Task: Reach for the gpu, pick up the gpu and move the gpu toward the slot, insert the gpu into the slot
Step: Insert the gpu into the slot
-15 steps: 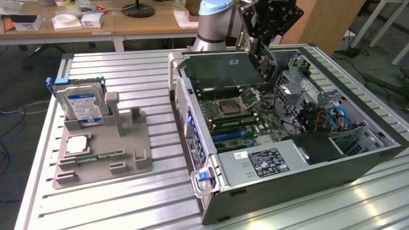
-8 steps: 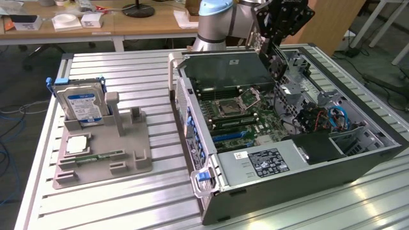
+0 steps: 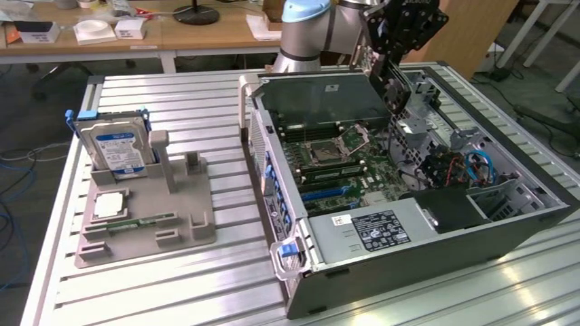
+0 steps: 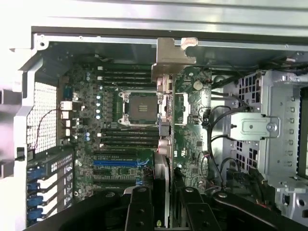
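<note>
Now hand (image 4: 162,204) clamped on gpu (image 4: 163,120), card held edge-down above open case (image 3: 426,255), over motherboard (image 3: 354,170).

Silver-grey arm (image 3: 303,42) with pale blue joint cap (image 3: 306,9), black boxy tool (image 4: 166,211).

The gripper (image 3: 388,62) hangs over the open computer case (image 3: 426,251), its fingers closed on the gpu (image 3: 392,92), which hangs edge-down beneath it, clear of the green motherboard (image 3: 363,170). The blue slot (image 3: 324,193) lies lower than the gripper and nearer the camera, apart from the card. Well away from the gripper, toward the exterior view's left, a hard drive (image 3: 116,151) stands in a grey holder (image 3: 172,224).
</note>
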`<state>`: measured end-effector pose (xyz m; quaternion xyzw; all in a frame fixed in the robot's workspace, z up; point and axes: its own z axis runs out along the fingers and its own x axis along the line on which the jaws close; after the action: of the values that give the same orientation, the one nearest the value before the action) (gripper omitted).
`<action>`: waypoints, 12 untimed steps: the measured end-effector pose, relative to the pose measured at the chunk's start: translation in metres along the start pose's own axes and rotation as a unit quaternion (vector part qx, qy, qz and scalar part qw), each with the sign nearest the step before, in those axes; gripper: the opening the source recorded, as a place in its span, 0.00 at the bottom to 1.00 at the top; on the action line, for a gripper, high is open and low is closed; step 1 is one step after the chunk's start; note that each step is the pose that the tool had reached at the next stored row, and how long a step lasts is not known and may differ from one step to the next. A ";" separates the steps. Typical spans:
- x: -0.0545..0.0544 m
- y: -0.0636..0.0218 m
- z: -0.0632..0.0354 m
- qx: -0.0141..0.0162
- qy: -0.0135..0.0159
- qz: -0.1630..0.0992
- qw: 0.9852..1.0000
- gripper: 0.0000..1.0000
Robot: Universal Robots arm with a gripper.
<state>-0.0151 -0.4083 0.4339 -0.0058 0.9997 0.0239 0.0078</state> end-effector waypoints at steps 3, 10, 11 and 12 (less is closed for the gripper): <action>0.000 -0.0001 0.0007 -0.001 0.001 -0.028 1.000 0.26; 0.000 -0.0002 0.0034 -0.001 0.004 -0.091 0.996 0.26; 0.000 -0.0002 0.0039 -0.002 0.005 -0.100 0.995 0.26; 0.000 -0.0002 0.0043 -0.002 0.005 -0.109 0.994 0.26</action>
<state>-0.0151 -0.4083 0.4295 -0.1148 0.9931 0.0246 0.0051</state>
